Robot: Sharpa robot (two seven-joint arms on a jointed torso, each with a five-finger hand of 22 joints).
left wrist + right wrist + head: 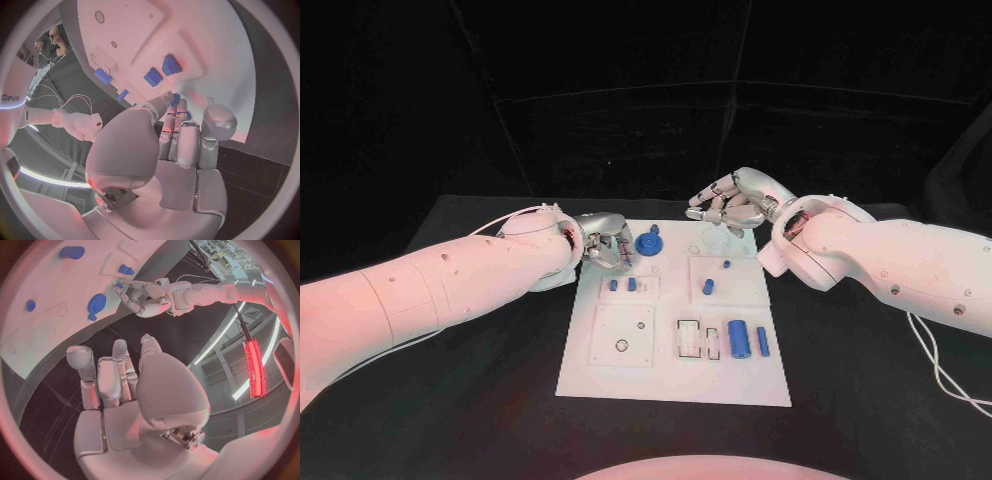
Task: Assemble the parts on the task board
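Task board (610, 375), a white plate, lies in the middle of the black table (444, 420). Left hand (603, 243) hangs over the board's far left corner, its fingers curled down together near a blue round part (649, 244) at the far edge; whether they pinch anything I cannot tell. Right hand (730, 205) hovers over the far right corner, fingers curled in with nothing in them. Small blue pegs (622, 285) stand near the left edge, two more (715, 278) toward the right edge. Near the board's right edge, toward the near end, a thick blue cylinder (737, 340) lies just beside a thinner blue one (763, 341)
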